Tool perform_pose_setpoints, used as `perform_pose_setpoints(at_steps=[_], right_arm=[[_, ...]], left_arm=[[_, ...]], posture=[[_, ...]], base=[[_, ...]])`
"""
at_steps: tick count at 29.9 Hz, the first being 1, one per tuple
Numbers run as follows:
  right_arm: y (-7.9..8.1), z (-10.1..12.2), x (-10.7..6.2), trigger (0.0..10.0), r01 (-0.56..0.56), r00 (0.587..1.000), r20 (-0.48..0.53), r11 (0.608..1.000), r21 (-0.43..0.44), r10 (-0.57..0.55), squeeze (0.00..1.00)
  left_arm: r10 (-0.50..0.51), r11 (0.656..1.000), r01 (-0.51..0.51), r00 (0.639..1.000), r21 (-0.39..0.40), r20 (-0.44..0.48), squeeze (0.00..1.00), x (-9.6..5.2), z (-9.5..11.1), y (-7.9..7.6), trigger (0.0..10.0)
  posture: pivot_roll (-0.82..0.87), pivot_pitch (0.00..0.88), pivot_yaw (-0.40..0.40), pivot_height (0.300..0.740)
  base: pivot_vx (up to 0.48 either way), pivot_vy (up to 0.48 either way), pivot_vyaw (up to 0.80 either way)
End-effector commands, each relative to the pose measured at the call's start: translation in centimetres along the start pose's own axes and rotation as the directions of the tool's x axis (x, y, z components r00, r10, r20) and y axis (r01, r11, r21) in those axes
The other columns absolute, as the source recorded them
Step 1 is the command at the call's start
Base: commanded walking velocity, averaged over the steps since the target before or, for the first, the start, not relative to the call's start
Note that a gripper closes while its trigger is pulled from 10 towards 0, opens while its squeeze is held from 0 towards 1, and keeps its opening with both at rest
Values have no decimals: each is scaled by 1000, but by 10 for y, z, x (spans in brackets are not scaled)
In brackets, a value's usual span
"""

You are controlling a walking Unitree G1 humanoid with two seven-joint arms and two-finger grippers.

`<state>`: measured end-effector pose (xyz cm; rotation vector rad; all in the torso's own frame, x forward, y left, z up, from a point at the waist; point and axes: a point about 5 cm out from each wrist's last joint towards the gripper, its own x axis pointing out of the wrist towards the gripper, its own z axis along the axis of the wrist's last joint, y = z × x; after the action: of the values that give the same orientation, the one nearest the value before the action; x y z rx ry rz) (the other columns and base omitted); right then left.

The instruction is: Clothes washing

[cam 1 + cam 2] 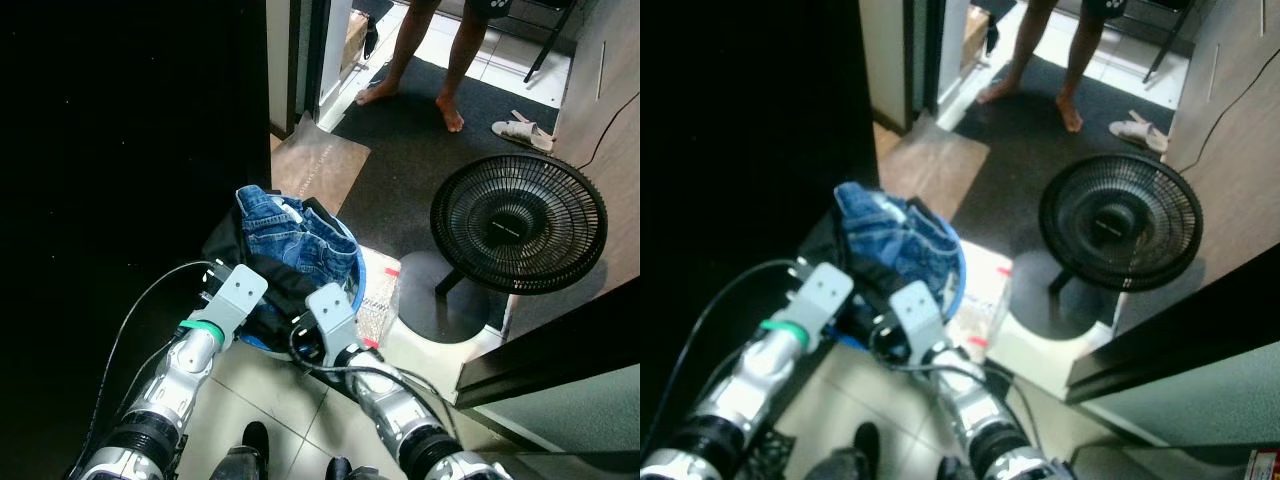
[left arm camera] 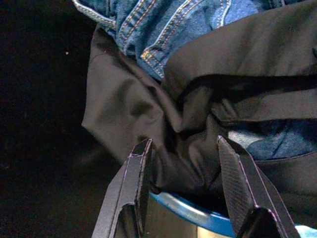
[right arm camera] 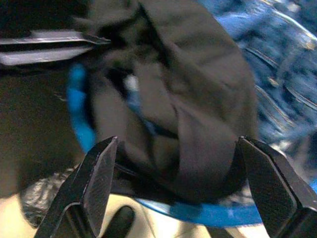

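Note:
A blue basin (image 1: 353, 283) stands on the floor, heaped with blue jeans (image 1: 290, 232) and a black garment (image 1: 283, 280) that spills over its near rim. Both silver arms reach down to that near rim. In the left wrist view, my left gripper (image 2: 185, 148) is open, its fingers (image 2: 136, 173) straddling a fold of the black garment (image 2: 148, 114) just above the blue rim (image 2: 198, 215). My right gripper (image 3: 178, 148) is wide open around another bunch of the black cloth (image 3: 198, 109), with the jeans (image 3: 282, 59) beyond it.
A black floor fan (image 1: 518, 222) on a round base stands to the right. A barefoot person's legs (image 1: 420, 60) and pale slippers (image 1: 522, 130) are ahead on a dark mat. Cardboard (image 1: 320, 165) lies beyond the basin. A dark mass (image 1: 120, 150) fills the left.

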<state>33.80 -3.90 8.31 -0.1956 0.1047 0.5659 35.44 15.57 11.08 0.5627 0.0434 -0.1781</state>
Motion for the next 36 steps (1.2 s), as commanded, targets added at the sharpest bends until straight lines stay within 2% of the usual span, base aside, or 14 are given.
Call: perform_pose_setpoints(at_steps=[1,8,13,15,18,27,30,31,33,35,36], right_arm=[[3,-13,-3,10000,-1,998,-65,1000,4,1,0],[-3,-17,-2,10000,45,992,-120,999,2,-44,0],[-2,-10,2,10000,39,995,-90,998,42,-35,0],[4,-2,7,10000,11,998,-60,999,43,-8,0],[6,-1,8,10000,4,998,-57,999,38,-2,0],[21,2,11,10000,-72,996,-45,997,41,74,0],[29,7,14,10000,-105,994,-30,994,38,106,0],[32,9,15,10000,-114,993,-23,993,37,114,0],[32,9,15,10000,-114,993,-23,993,37,114,0],[33,7,14,10000,-118,993,-23,992,32,119,0],[33,7,14,10000,-118,993,-23,992,32,119,0]], left_arm=[[-13,1000,12,999,-12,-39,0,-6,-11,-7,10000],[5,1000,-6,999,-9,-45,0,-11,-13,-5,10000],[22,1000,-23,998,-7,-66,0,-16,-18,-1,10000],[8,999,-12,993,-33,-117,0,-24,-29,4,10000],[5,999,-10,992,-38,-130,0,-26,-32,6,10000],[105,993,-112,980,-35,-169,0,-41,-44,26,10000],[127,990,-138,970,-36,-205,0,-53,-51,34,10000],[76,996,-84,980,-35,-184,0,-64,-49,34,10000],[76,996,-84,980,-35,-184,0,-64,-49,34,10000],[-109,994,110,990,-2,-93,0,-80,-35,21,10000],[-109,994,110,990,-2,-93,0,-80,-35,21,10000]], posture=[[105,393,9,740],[139,425,12,740],[149,438,11,740],[157,440,9,740],[157,440,9,740],[197,443,-8,740],[200,433,-11,740],[200,424,-14,740],[200,424,-14,740],[200,417,-14,740],[200,417,-14,740]], base=[[0,0,0],[0,0,0],[0,0,0],[0,0,0],[0,0,0],[0,0,0],[0,0,0],[0,0,0],[0,0,0],[0,0,0],[0,0,0]])
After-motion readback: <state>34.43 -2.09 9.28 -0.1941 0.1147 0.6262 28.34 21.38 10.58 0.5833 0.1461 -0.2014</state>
